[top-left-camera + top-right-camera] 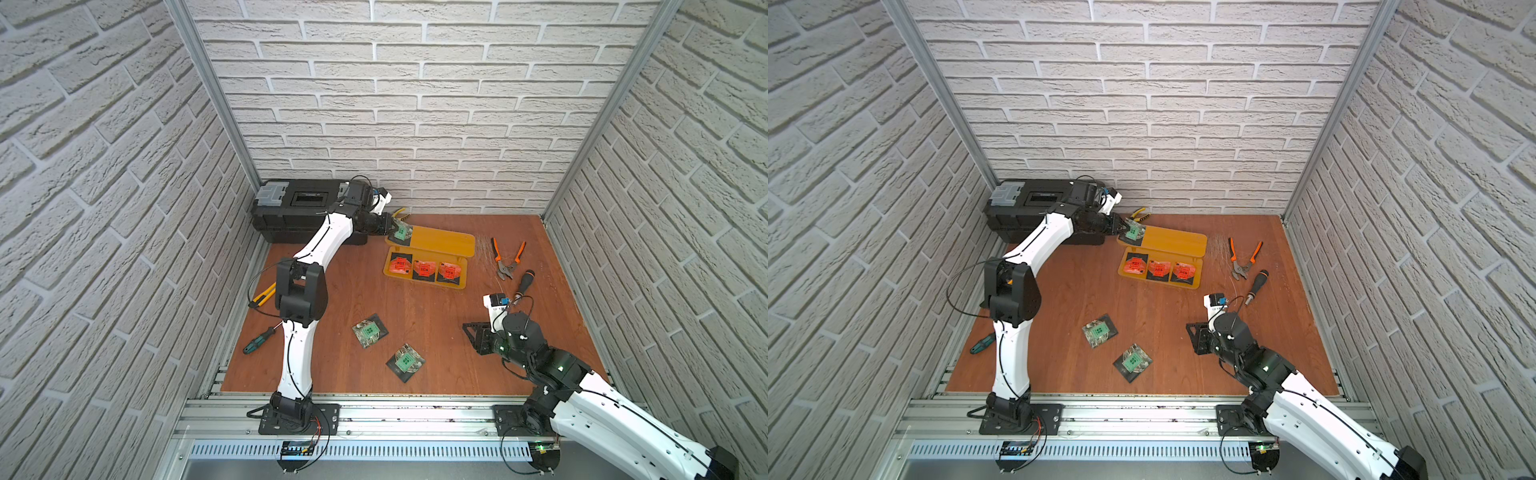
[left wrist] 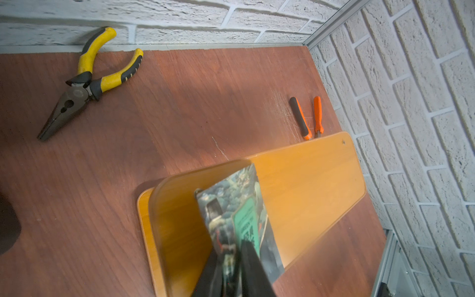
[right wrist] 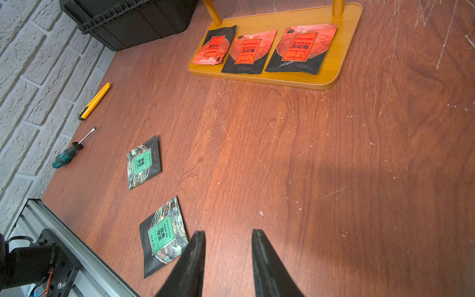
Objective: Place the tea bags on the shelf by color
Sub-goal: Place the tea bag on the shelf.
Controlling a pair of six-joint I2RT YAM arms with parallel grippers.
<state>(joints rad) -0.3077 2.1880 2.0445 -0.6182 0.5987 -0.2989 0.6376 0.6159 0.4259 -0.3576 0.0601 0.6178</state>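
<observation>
Green tea bag point(image 2: 239, 205) stands on edge in the left claw point(image 2: 231, 253), which grasps its lower end just above the left end of the bare upper plate of the shelf point(image 1: 449, 243). In front of the shelf, flat on the counter point(image 1: 436, 316), lie a second green bag point(image 1: 370, 330) and a third green bag point(image 1: 405, 361). The third lies left of the right claw point(image 3: 228, 232), which is released and empty, probably the nearer arm for it.

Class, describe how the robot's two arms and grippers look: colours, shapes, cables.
Both the left arm and right arm have glossy white shells joined by bulky black joints, with thin black cables looping alongside. The left gripper and right gripper are black, each with two tapering fingers.
</observation>
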